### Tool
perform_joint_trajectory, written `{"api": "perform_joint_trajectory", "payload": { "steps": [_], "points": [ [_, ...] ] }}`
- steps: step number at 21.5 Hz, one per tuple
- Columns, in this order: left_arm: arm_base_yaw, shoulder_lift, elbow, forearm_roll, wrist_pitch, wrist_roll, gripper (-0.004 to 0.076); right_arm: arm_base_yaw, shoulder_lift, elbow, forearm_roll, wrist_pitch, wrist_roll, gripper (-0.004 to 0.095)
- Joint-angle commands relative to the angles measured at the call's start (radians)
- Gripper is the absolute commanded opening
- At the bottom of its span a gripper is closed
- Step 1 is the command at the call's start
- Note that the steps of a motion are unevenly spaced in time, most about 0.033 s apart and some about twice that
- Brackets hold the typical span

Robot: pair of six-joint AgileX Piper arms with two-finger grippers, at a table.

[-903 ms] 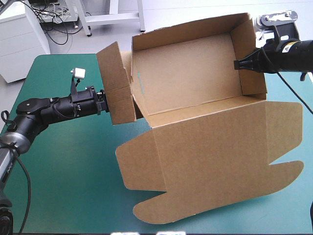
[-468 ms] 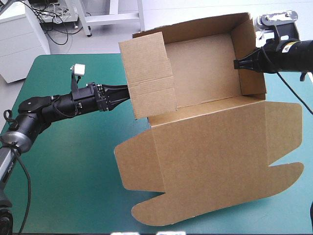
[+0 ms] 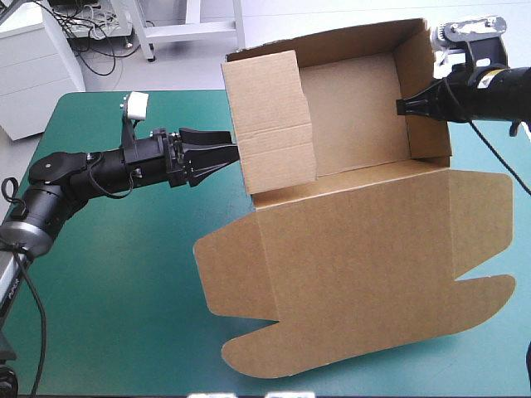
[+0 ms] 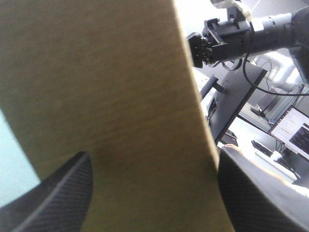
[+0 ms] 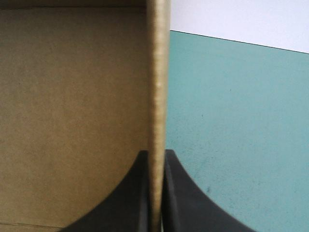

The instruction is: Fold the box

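The brown box lies with its walls raised into an open tray at the far side and its lid flat toward the table's front edge. Its left wall flap stands upright and leans in over the tray floor. My left gripper is open just outside that flap, fingers spread; in the left wrist view the flap fills the space ahead of and between the gripper's wide-apart fingers. My right gripper is shut on the tray's right wall, and the wall's edge runs straight up between its pinched fingers.
The teal-green cover lies bare at the front left under the left arm. The lid's rounded tabs reach close to the table's front edge. My right arm's wrist shows beyond the flap in the left wrist view.
The left wall flap swung up and rightward over the tray. My left gripper followed it, then opened and let it go. The right gripper kept its grip unmoved.
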Motion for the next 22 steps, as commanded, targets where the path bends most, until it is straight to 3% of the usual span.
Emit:
{"api": "perform_joint_trajectory", "payload": {
  "steps": [1,6,12,14,19,22],
  "points": [
    [-0.015,-0.037,-0.055,-0.132,0.110,0.007,0.0524,0.044,-0.032,-0.023,-0.028,-0.080,0.038,-0.0016],
    [-0.015,-0.037,-0.071,-0.109,0.097,-0.003,0.0524,0.096,-0.032,-0.023,-0.076,-0.119,0.075,-0.0016],
    [-0.015,-0.037,-0.123,0.037,-0.047,-0.102,0.0523,0.171,-0.032,-0.023,-0.154,-0.171,0.151,-0.0015],
    [-0.033,-0.037,-0.198,0.171,-0.112,-0.213,0.0523,0.208,-0.032,-0.023,-0.211,-0.179,0.190,-0.0015],
    [-0.201,-0.035,-0.425,0.837,-0.324,-0.742,0.0522,0.236,-0.032,-0.023,-0.243,-0.217,0.270,-0.0016],
    [-0.289,-0.018,-0.520,1.169,-0.317,-1.002,0.0519,0.236,-0.032,-0.023,-0.231,-0.230,0.278,-0.0016]
  ]
}}
